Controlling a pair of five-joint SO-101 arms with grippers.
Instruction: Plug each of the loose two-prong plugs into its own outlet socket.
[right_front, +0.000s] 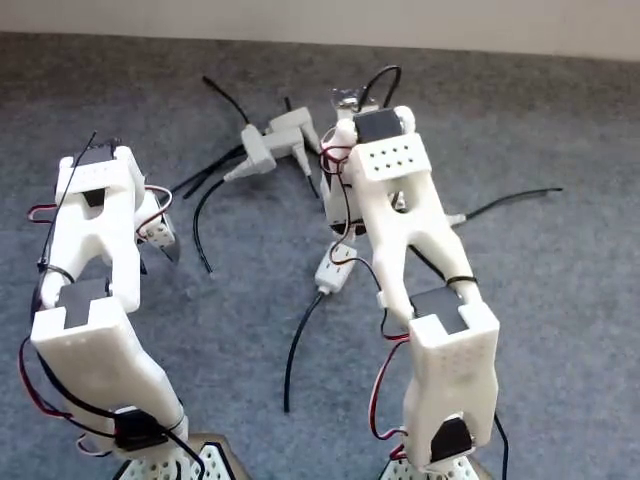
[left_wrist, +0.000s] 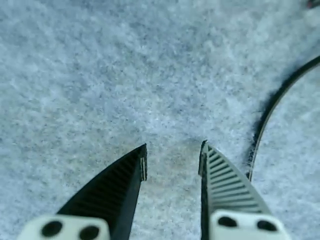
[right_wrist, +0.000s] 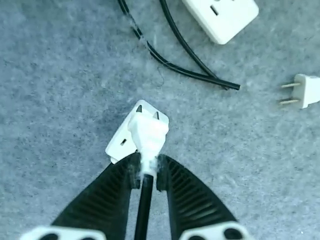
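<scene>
Risk starts at the grip: right gripper (right_wrist: 148, 166) is clamped on the plug (right_wrist: 148, 131) at its neck, right where the cord leaves, so the body sticks out past the grip w/ little support. Judgement: any side load and it pivots or slips out. Plug sits over a white socket block (right_wrist: 119, 145), touching or just above, can't tell which. One slot of the block shows bare beside it, and I can't tell if the prongs are in anything. If they're off the slots, pushing just skids the plug across the face.

Block lies loose on the grey carpet (right_wrist: 60, 75) w/ nothing bracing it, so a push prob shoves it away instead of seating the prongs. Left gripper (left_wrist: 172, 160) has its jaws apart, holding nothing, low over bare carpet w/ one black cable (left_wrist: 270, 107) beside it. In the high view left arm (right_front: 95, 215) stands well apart from right arm (right_front: 395, 200), so no help there.

Farther out: black cables (right_wrist: 185, 57) cross between the held plug and a second outlet (right_wrist: 222, 17) and could snag on a sweep. Loose plug (right_wrist: 306, 90) lies off to the side, prongs bare, apart from both outlets, not yet done.
</scene>
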